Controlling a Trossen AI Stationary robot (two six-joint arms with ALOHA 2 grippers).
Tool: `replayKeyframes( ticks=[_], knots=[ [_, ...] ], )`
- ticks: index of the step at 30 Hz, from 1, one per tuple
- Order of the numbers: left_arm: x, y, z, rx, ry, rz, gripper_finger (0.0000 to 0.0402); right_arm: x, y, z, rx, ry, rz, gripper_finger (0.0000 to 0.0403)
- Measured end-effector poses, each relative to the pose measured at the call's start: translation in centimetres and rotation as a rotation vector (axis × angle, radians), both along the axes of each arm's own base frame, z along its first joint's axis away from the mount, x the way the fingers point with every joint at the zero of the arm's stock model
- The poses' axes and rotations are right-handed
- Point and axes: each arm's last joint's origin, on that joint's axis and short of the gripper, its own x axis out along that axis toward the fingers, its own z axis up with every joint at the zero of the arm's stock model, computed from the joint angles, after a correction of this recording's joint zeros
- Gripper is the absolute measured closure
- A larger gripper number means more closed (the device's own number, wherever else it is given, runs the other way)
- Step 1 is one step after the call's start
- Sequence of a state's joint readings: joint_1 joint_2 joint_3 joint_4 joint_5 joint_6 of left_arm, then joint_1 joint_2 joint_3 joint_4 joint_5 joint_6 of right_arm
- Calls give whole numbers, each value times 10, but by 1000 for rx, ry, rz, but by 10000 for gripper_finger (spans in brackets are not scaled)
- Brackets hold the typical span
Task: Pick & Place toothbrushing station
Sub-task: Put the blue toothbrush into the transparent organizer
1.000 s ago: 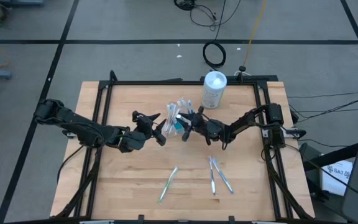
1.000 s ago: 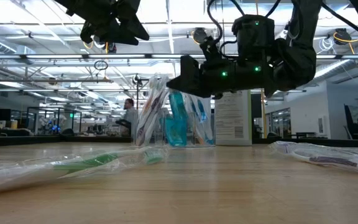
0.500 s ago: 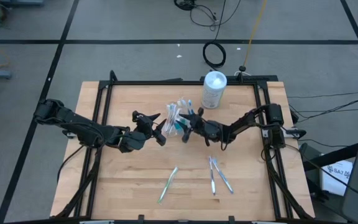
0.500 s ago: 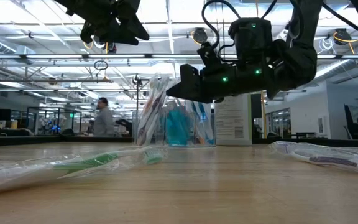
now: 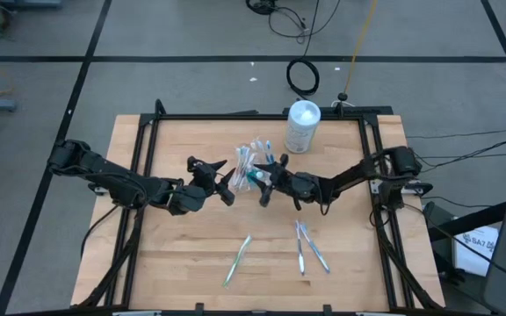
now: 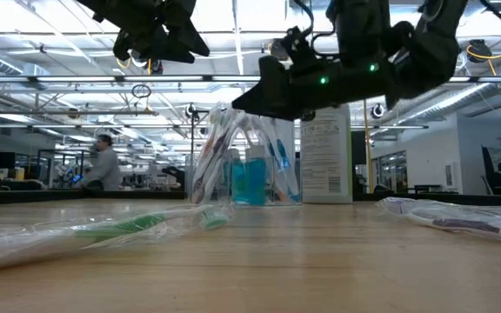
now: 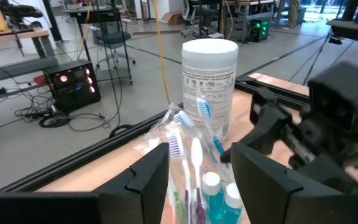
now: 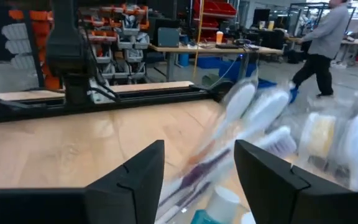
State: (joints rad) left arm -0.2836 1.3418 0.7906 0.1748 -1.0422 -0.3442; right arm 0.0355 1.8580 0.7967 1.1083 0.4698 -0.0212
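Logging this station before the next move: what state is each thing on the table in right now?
Cup of toothbrushes: upright, holding several wrapped brushes.
White canister: upright, lid on.
Green toothbrush: lying flat, wrapped.
Two toothbrushes: lying flat, wrapped, side by side.
Left gripper: fingers open, empty, beside the cup.
Right gripper: fingers open, empty, beside the cup.

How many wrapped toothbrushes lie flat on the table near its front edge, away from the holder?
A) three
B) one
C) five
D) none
A: the high view shows one green wrapped toothbrush lying alone and two more wrapped toothbrushes side by side to its right.
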Motion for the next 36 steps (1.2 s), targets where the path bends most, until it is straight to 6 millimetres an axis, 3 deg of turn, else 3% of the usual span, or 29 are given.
replayKeyframes(
  ticks=[16,27,36],
  knots=[
    [3,-5,-4,-81,45,-205,222,-43,35,50,70,283,132,220],
    [3,-5,-4,-120,17,-207,222,-63,70,40,385,448,355,220],
    [3,-6,-4,-131,20,-232,222,-93,91,14,730,786,274,220]
  ],
)
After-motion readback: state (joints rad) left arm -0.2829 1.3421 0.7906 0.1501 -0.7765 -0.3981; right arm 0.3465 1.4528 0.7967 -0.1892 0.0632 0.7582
